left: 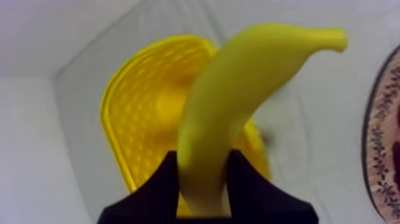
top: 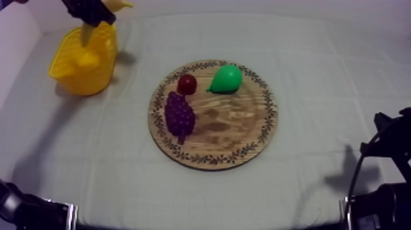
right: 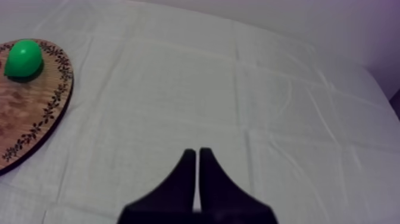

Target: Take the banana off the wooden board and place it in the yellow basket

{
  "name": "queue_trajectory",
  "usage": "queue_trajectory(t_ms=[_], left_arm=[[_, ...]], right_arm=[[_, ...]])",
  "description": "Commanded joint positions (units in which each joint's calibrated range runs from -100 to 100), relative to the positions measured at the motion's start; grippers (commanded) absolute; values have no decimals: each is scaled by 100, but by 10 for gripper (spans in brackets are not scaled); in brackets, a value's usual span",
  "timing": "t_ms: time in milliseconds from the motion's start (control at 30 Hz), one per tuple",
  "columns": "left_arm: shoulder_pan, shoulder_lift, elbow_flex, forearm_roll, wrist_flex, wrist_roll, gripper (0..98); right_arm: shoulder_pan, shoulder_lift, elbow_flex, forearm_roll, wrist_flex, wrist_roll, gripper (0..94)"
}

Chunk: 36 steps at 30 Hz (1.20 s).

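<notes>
My left gripper [top: 92, 19] hangs over the yellow basket [top: 64, 61] at the far left, shut on the yellow banana [top: 117, 5]. In the left wrist view the banana [left: 238, 89] stands up between the black fingers [left: 161, 184] of that gripper [left: 202, 164], and the basket's rim [left: 113, 107] lies right behind it. The round wooden board [top: 238, 131] sits mid-table, to the right of the basket. My right gripper [right: 197, 155] is shut on nothing, a narrow wedge over bare cloth, off to the right of the board [right: 36, 119].
On the board lie a green pear [top: 226, 79], a small red fruit [top: 186, 84] and a purple bunch of grapes [top: 179, 115]. The pear [right: 24, 58] shows in the right wrist view too. My right arm [top: 385, 147] rests at the lower right.
</notes>
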Motion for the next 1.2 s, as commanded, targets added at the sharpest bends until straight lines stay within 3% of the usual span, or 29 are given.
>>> queue_trajectory(t_ms=[0,400,733,933,1167], left_arm=[[-257,3,185,10,-152,38,151],[-728,383,645,124,-840,283,150],[-986,971,502,446,-1764,353,186],[-1052,1233,464,539,-2135,308,210],[-1085,1317,602,658,-2464,121,338]], right_arm=[[-1,-2,2,1,-2,-1,3],[-1,-2,2,1,-2,-1,3],[-1,-2,2,1,-2,-1,3],[-1,-2,2,1,-2,-1,3],[-1,-2,2,1,-2,-1,3]])
